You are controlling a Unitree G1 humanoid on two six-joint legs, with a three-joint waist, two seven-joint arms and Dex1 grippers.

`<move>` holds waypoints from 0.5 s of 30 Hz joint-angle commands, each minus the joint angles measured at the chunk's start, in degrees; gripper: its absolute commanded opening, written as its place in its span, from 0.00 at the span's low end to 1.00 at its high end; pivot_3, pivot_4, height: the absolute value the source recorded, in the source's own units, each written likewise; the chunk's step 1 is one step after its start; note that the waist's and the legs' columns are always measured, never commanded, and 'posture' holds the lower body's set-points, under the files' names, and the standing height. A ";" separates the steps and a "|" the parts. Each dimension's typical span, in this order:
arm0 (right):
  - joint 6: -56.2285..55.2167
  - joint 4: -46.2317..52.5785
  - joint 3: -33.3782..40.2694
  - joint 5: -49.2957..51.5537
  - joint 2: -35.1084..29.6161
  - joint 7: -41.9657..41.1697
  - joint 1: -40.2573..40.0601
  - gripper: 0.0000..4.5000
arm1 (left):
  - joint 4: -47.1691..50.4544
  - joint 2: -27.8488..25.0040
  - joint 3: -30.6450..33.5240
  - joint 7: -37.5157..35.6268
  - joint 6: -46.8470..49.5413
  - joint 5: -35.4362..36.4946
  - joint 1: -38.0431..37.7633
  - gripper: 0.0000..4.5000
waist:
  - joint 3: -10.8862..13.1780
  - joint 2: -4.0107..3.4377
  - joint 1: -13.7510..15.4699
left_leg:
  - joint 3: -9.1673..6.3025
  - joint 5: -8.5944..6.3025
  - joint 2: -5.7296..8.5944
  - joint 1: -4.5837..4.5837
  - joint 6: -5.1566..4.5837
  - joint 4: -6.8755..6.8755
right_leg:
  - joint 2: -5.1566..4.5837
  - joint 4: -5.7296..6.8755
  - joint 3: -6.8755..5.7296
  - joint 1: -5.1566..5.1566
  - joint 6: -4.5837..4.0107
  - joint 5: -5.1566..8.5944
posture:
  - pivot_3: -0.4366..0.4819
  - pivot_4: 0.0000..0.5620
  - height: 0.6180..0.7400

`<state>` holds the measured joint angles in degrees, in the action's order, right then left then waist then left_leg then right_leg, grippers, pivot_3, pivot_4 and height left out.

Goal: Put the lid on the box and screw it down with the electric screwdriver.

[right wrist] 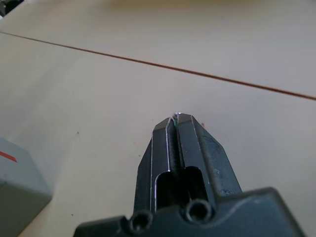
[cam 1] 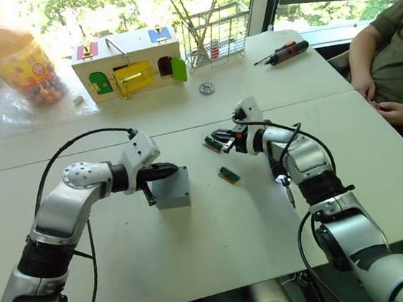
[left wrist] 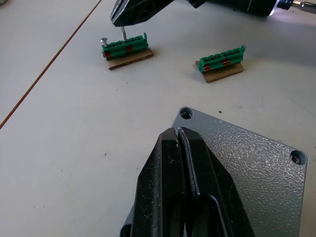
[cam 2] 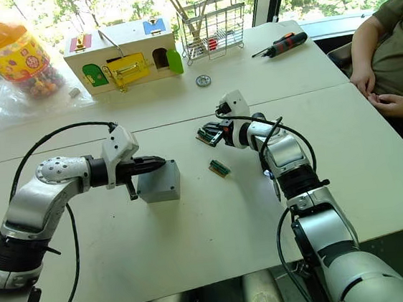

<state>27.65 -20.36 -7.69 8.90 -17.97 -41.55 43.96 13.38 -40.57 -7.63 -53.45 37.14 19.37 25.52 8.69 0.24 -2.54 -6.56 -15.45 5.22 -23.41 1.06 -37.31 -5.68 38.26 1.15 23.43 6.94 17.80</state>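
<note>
A wide white bench carries everything. At its far side, well beyond the small grey plastic box, stand a large wooden box with coloured doors, a clear jar of coloured sweets with an orange lid and a wire rack. A person in a green shirt sits at the bench's right edge.

The small square grey plastic box sits near the middle of the bench, and the flat grey lid, textured with a screw hole at each visible corner, already lies on top of it. A thin red mark shows on one side of the box.

The left gripper rests over the lid with its two black fingers pressed together, holding nothing.

To the right of the grey box, the right gripper has its fingers closed on a small metal screw, the screw pointing down at a green terminal strip on a brown base. A second green terminal strip lies a little nearer the robot than that one.

A red-and-black hand screwdriver lies far beyond the grey box, toward the right.
</note>
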 commanded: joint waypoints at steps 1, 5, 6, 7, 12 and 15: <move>1.29 4.93 1.83 1.33 -0.80 0.02 0.74 0.01 | 0.19 -0.46 1.45 -0.11 -1.03 0.04 0.91 0.00 | 0.00 0.00 0.00 | 0.00 0.00 0.00 0.00 0.00 -0.01 | 0.00 0.00 0.00 0.00 0.00 0.00 | 0.48 0.27 1.00; 3.11 8.75 1.96 1.86 -1.42 0.11 0.73 0.01 | -0.02 -0.21 2.21 -0.01 -0.70 0.82 1.30 0.00 | 0.00 0.00 -0.02 | 0.00 0.00 0.00 0.00 0.00 0.00 | 0.00 0.00 0.00 0.01 0.00 0.00 | 0.48 0.27 1.00; 4.44 11.12 1.84 2.39 -1.65 -0.18 0.53 0.01 | -0.10 -0.42 2.84 -0.16 -0.37 1.32 1.43 0.00 | 0.00 0.00 -0.03 | 0.00 0.00 0.00 0.00 0.00 0.00 | 0.00 0.00 0.00 0.01 0.00 0.00 | 0.48 0.27 1.00; 6.02 13.81 1.59 3.10 -1.83 -0.63 0.20 0.01 | -0.13 -0.89 3.55 -0.48 -0.01 1.85 1.43 0.00 | 0.00 0.00 -0.04 | 0.00 0.00 0.00 0.00 0.00 0.01 | 0.00 0.00 0.00 0.01 0.00 0.00 | 0.48 0.27 1.00; 14.51 28.65 -1.28 8.44 -0.24 -2.49 -3.56 0.01 | -0.13 -6.91 7.78 -4.91 1.44 4.71 -0.71 0.00 | 0.00 -0.01 -0.21 | -0.02 0.00 -0.04 0.00 0.00 0.06 | 0.00 0.02 0.01 0.05 0.00 0.00 | 0.48 0.27 1.00; 17.89 34.16 -3.50 10.39 1.98 -1.22 -5.93 0.01 | 1.01 -9.98 9.79 -6.90 2.87 6.65 -2.45 0.00 | 0.00 -0.01 -0.21 | -0.03 0.00 -0.06 0.00 0.00 0.09 | 0.00 0.06 0.03 0.08 0.00 0.00 | 0.48 0.27 1.00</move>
<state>44.01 9.30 -10.03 17.28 -17.13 -43.31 38.07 12.50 -49.44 0.05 -58.99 39.43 24.40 23.75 8.69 0.23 -2.75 -6.60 -15.45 5.16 -23.41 1.06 -37.22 -5.69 38.32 1.20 23.51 6.94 17.80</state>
